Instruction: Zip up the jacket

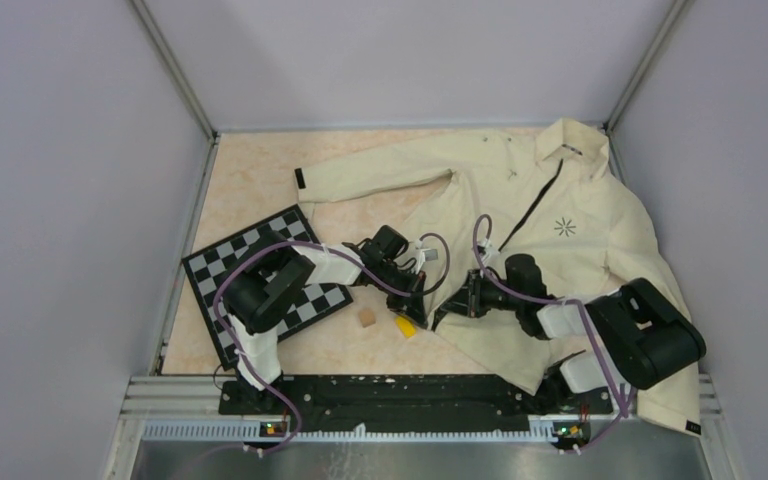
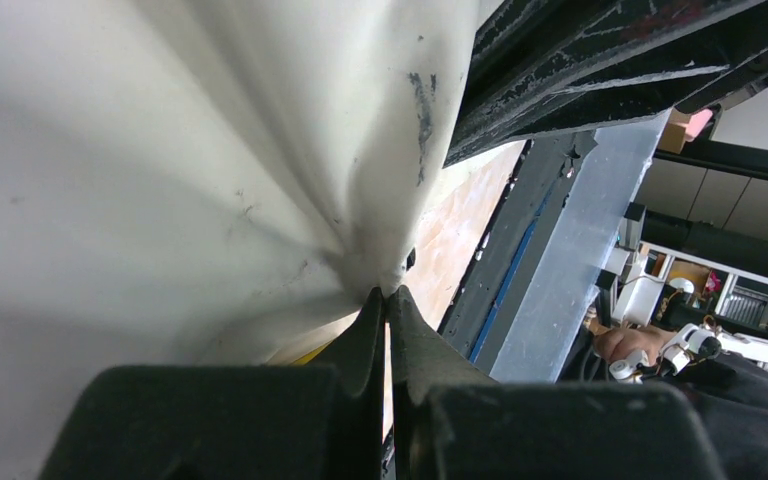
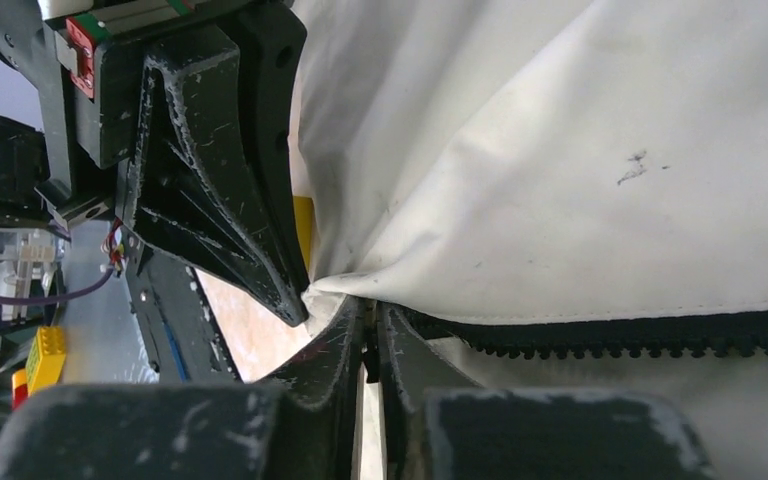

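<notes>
The jacket [image 1: 600, 240] lies spread over the right half of the bench [image 1: 250, 180]. Its collar is up in the far right corner. One sleeve stretches along the far edge to the left, and the other runs down the right edge toward the near right corner. A dark zipper [image 1: 535, 215] runs from the collar down the front, with a small black star logo [image 1: 564, 227] just beside it.

Both arms meet at the jacket's lower front edge, near the middle of the bench. The left gripper [image 2: 387, 292] is clenched on a bunched fold of the cream cloth, which fans out from its fingertips. The right gripper [image 3: 372, 305] sits just beside it, tip to tip. Its fingers are pressed nearly together on the hem, right where the row of black zipper teeth [image 3: 640, 335] ends.

A checkerboard [image 1: 220, 262] lies by the left edge, partly under the left arm. A small tan block [image 1: 366, 318] and a yellow piece [image 1: 405, 327] sit on the bare bench close to the grippers, toward the near edge.
</notes>
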{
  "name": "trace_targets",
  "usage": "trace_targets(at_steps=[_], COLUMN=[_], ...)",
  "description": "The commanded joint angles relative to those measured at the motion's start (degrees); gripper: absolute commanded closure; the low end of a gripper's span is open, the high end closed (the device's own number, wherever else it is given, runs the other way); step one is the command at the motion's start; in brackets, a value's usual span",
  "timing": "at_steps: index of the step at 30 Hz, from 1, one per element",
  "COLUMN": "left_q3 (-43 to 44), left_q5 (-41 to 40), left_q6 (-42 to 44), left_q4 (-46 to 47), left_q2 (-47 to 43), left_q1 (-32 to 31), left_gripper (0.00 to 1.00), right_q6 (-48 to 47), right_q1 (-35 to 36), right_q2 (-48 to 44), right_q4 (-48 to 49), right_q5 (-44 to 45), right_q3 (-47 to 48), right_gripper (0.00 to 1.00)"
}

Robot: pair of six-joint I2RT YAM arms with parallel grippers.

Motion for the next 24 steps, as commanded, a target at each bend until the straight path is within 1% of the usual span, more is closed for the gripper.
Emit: trace_targets(at_steps=[1, 2, 3, 7, 9, 11, 13, 16, 19, 21, 22, 23, 24], left_q3=[0.44, 0.53, 0.49, 0.20, 0.32, 0.43, 0.81, 2.00, 2.49, 2.36, 2.19, 1.93, 1.72], left_q5=[1.05, 0.88, 0.66, -0.82, -1.57, -1.94, -2.37, -4.02, -7.05, -9.25, -10.55, -11.52, -12.01], left_q6=[0.17, 0.02, -0.18, -1.64, -2.26, -3.10, -3.77, -3.59, -3.45, -3.51, -3.51, -3.52, -3.45], left_q4=[0.41, 0.46, 0.74, 2.40, 3.06, 4.03, 4.81, 4.19, 3.07, 2.62, 2.49, 2.55, 2.63], left_q2=[0.32, 0.26, 0.21, -0.37, -0.44, 0.01, 0.80, 1.80, 2.37, 2.38, 2.10, 1.81, 1.59], left_q1=[-0.06, -0.06, -0.06, -0.06, -0.14, -0.30, -0.77, -1.97, -2.70, -2.68, -2.65, -2.69, -2.69], left_gripper=[1.00, 0.98, 0.94, 0.67, 0.57, 0.54, 0.53, 0.55, 0.64, 0.74, 0.83, 0.94, 1.00], right_q6=[0.41, 0.80, 1.47, 2.67, 2.74, 3.18, 3.58, 4.70, 5.51, 6.03, 6.04, 6.00, 5.83], right_q1=[0.68, 0.68, 0.68, 0.68, 0.68, 0.68, 0.68, 0.68, 0.70, 0.65, 0.67, 0.67, 0.68], right_q2=[0.28, 0.22, 0.14, -0.40, -0.72, -1.30, -2.20, -3.92, -5.87, -7.19, -7.93, -8.65, -9.80], right_q4=[3.84, 3.25, 2.98, 1.01, 0.61, 0.42, 0.32, -0.17, -0.81, -3.19, -4.95, -7.36, -10.84], right_q5=[-1.50, -1.41, -1.46, -0.83, -1.15, -1.08, -0.89, -0.51, -0.09, 1.77, 2.87, 4.39, 6.18], right_q3=[2.32, 2.38, 2.40, 2.32, 2.24, 2.07, 2.01, 2.14, 2.20, 2.44, 2.81, 3.31, 4.10], right_gripper=[1.00, 1.00, 1.00, 1.00, 1.00, 1.00, 1.00, 1.00, 1.00, 1.00, 1.00, 1.00, 1.00])
